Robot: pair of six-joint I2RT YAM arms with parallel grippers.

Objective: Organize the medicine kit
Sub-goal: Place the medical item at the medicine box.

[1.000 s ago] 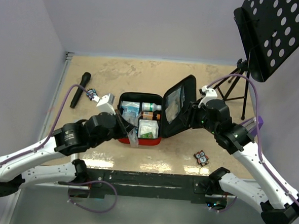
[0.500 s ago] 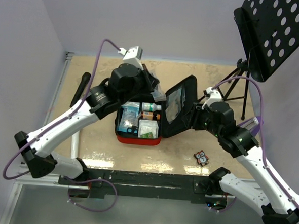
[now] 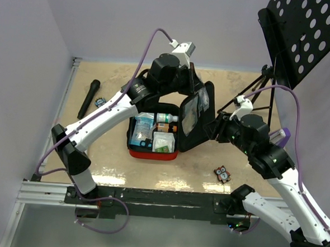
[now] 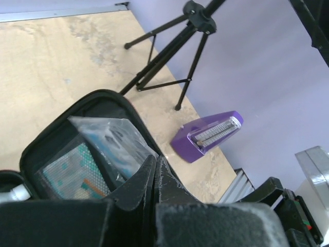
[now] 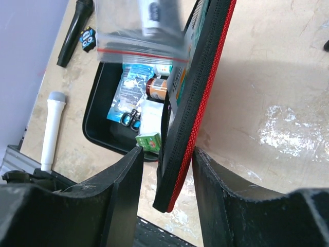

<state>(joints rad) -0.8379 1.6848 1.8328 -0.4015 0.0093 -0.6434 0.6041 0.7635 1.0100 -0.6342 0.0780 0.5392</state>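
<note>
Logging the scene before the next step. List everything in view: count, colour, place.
medicine kit: 1, red, black-lined, table centre, open, lid upright
zip bag: 1, clear, red strip, above the kit
contents: several boxes and bottles, mixed colours, inside the kit
microphones: 2, one black, one white, far left
small card: 1, blue, beside the black microphone
owl figure: 1, brown, near right
metronome: 1, purple, right edge
music stand: 1, black, far right
left end effector: shut on the zip bag
right end effector: straddling the lid's edge

No text or labels can be read.
</note>
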